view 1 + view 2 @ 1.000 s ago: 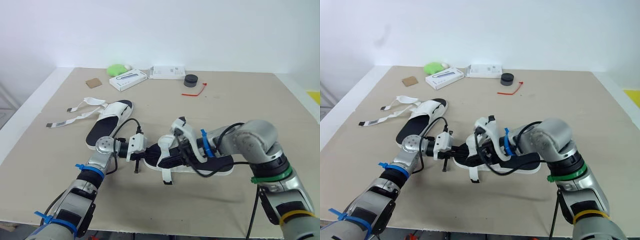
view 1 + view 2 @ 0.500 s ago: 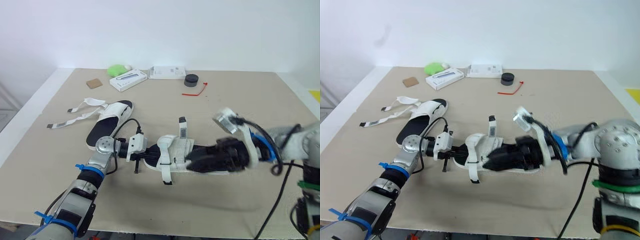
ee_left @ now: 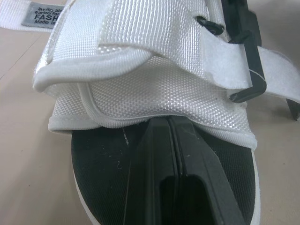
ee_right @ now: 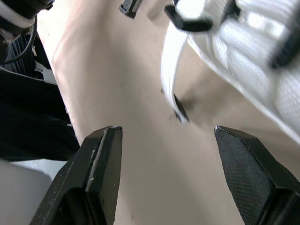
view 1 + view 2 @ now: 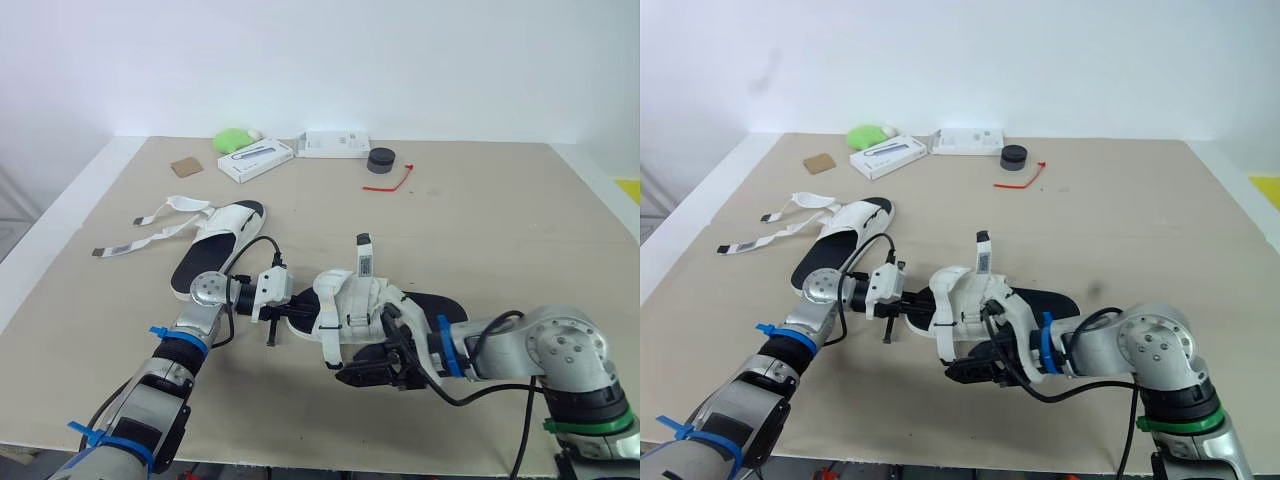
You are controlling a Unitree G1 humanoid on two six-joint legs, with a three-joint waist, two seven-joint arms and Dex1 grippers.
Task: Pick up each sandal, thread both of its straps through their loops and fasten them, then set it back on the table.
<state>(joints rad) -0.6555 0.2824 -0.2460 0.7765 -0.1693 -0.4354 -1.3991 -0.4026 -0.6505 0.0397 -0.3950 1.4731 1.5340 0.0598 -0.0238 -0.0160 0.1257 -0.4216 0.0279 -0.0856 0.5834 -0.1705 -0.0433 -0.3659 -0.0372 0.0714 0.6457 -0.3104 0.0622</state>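
Presently the right gripper (image 4: 166,140) stands wide open, its two black fingers (image 4: 101,159) well apart with nothing between them but bare table. It hovers low at the near side of the sandal (image 5: 352,298), aimed at the loose strap (image 5: 327,345) that hangs down off the white upper with its dark tip close to the table (image 5: 480,220).

The left gripper (image 3: 171,126) has its fingers closed flat against each other. They lie along the black footbed at the toe, tips pushed in under the front band. Whether they pinch any part of the sandal there is hidden by the band, and they appear to be steadying it.

Findings on the near sandal: it lies on the table between the two grippers. One white strap passes through a black loop (image 3: 243,56), though it cannot be told whether it is pressed down. A second strap end (image 5: 363,255) stands upright above the upper, unfastened. Judged part-done.

Findings on the far sandal (image 5: 222,240): it lies further back on the robot's left, well apart, both straps (image 5: 140,240) splayed out flat on the table. Judged not started.

Remaining, by this assessment: take and pull the hanging strap, close both straps on the near sandal, release it, then the whole sequence on the far one
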